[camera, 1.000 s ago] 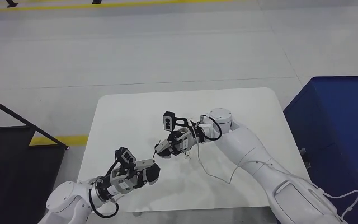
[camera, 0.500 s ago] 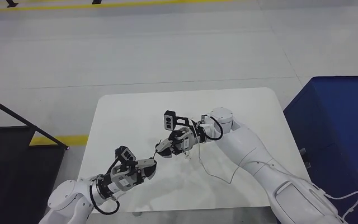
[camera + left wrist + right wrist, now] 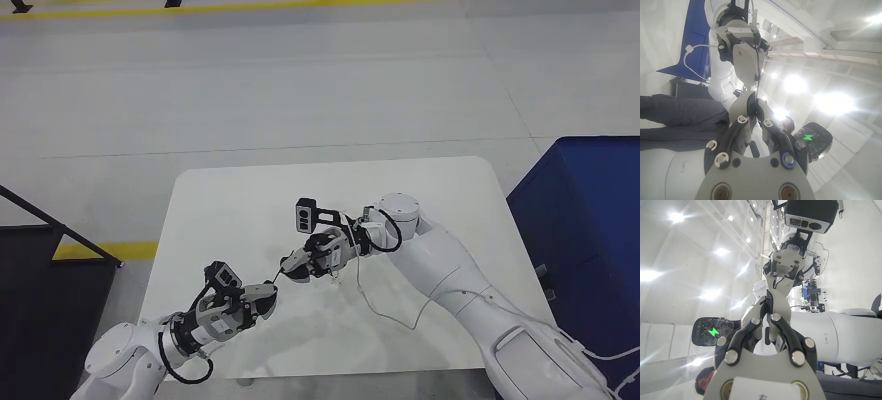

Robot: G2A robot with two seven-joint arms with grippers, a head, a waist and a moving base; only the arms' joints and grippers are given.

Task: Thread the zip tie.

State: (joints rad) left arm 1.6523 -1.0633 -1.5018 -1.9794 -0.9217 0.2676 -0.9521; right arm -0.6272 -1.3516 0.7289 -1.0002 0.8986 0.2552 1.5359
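- Left gripper (image 3: 270, 293): fingers closed on one end of a thin black plastic zip tie (image 3: 757, 89), raised over the near part of a white round-cornered table (image 3: 215, 205).
- Zip tie: short straight strip held in the air between both sets of fingertips.
- Right gripper (image 3: 287, 269): tip to tip with the left one, clamped on the tie's other end.
- Thin white cable (image 3: 385, 308): curving below the right forearm.
- Dark blue box-shaped cabinet (image 3: 585, 230): beyond the table's right edge.
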